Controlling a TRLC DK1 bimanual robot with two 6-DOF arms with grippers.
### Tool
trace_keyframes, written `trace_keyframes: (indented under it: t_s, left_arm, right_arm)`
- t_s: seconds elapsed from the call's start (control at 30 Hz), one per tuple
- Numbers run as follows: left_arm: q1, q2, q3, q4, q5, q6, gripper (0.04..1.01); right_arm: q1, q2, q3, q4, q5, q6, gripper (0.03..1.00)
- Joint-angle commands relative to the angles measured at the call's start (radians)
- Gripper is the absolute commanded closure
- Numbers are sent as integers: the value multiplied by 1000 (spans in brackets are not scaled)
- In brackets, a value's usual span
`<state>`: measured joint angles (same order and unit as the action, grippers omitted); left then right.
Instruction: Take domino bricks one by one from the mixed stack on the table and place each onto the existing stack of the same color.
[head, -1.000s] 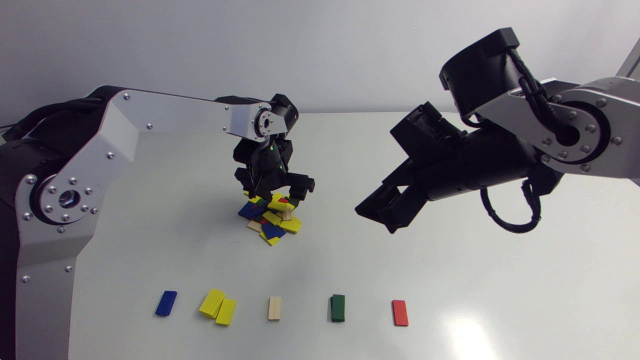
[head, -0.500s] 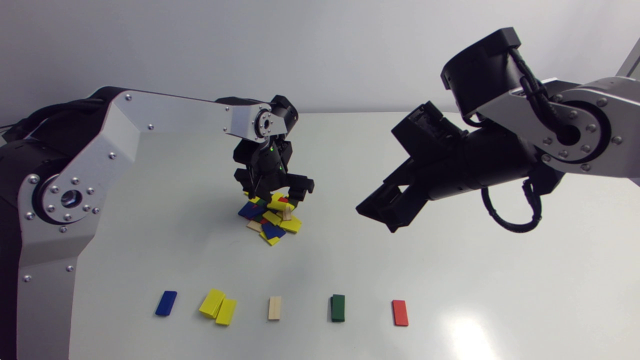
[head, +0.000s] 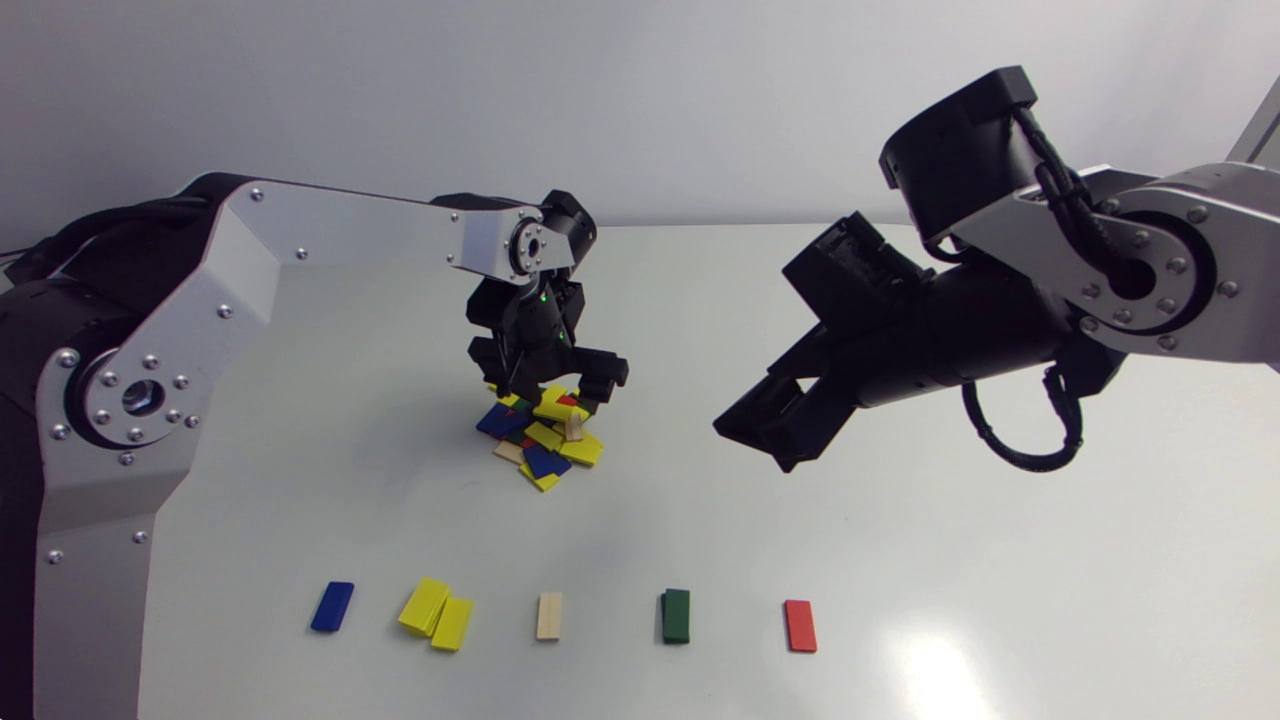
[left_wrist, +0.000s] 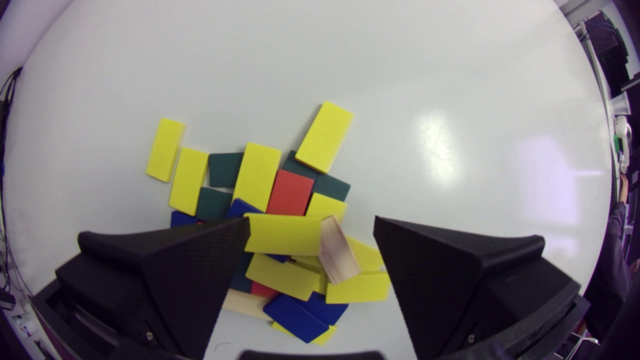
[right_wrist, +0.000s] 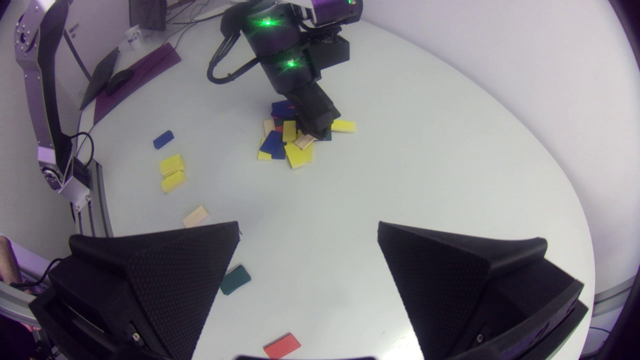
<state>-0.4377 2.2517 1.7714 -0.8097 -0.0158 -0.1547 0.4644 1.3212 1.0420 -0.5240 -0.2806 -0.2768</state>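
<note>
All on a white table (head: 900, 560). Left arm (head: 300, 220) in from the side, down over the mixed stack (head: 540, 440) at mid-table. Left gripper (left_wrist: 311, 222) spread wide, clamped on nothing, straddling a top yellow brick (left_wrist: 282, 234) lengthwise with one fingertip at its end. Right gripper (right_wrist: 308, 225) well apart from the stack, up in the air, also spread wide, empty.

Step in hand, by judgement: picking that yellow brick. Centre over it, drop just enough to catch both short ends, close gently, lift straight up. Mind the wooden brick (left_wrist: 339, 250) tipped on edge, seemingly against the yellow one's far end, between it and the other fingertip: likely to get pinched along or flicked off. Perhaps better to turn and take the long sides. Avoid raking the red brick (left_wrist: 290, 192) and neighbours just ahead.

Then over to the yellow stack (head: 437, 613) in the near row, between blue stack (head: 332, 606) and wooden stack (head: 549, 615); already skewed, so set down square. Further along: green stack (head: 676, 615), red stack (head: 800, 625).
</note>
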Motion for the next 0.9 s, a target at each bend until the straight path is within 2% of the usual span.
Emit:
trace_keyframes:
  t_s: [0.0,0.87]
  left_arm:
    - [5,-29,33,-17,-6,-23,123]
    - [14,-4,2,3,-13,-20,136]
  right_arm:
    - [-4,-2,-20,5,1,1,66]
    - [-4,1,-30,13,1,-1,66]
